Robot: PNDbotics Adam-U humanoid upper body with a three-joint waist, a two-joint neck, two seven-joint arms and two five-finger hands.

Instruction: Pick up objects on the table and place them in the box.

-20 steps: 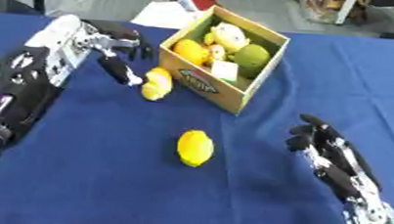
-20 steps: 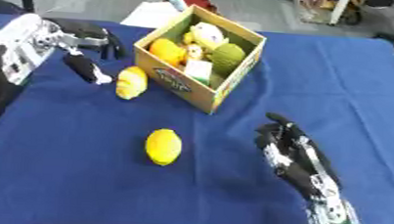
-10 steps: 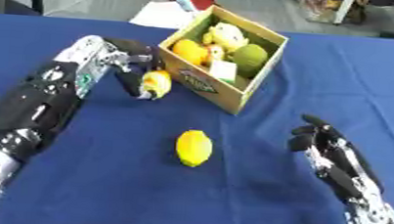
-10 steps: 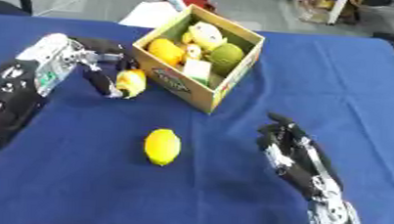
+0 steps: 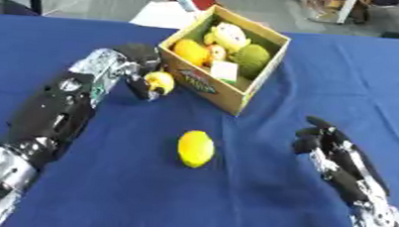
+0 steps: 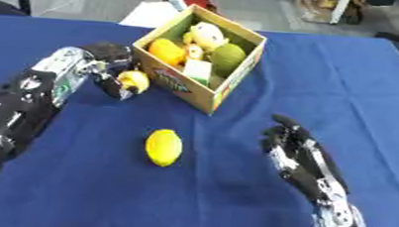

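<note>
Dark blue cloth covers the table, with grey floor and papers beyond its far edge. An open cardboard box stands toward the far middle, holding yellow and green fruit-like items and a small white block. Reaching diagonally from the lower left, the black and silver left arm ends in the left hand, whose dark fingers curl round a small yellow fruit-shaped object just beside the box's near-left wall. A yellow lemon lies alone on the cloth nearer the robot, apart from both hands. Low on the right, the right hand hovers with fingers relaxed and pointing up, holding nothing.
</note>
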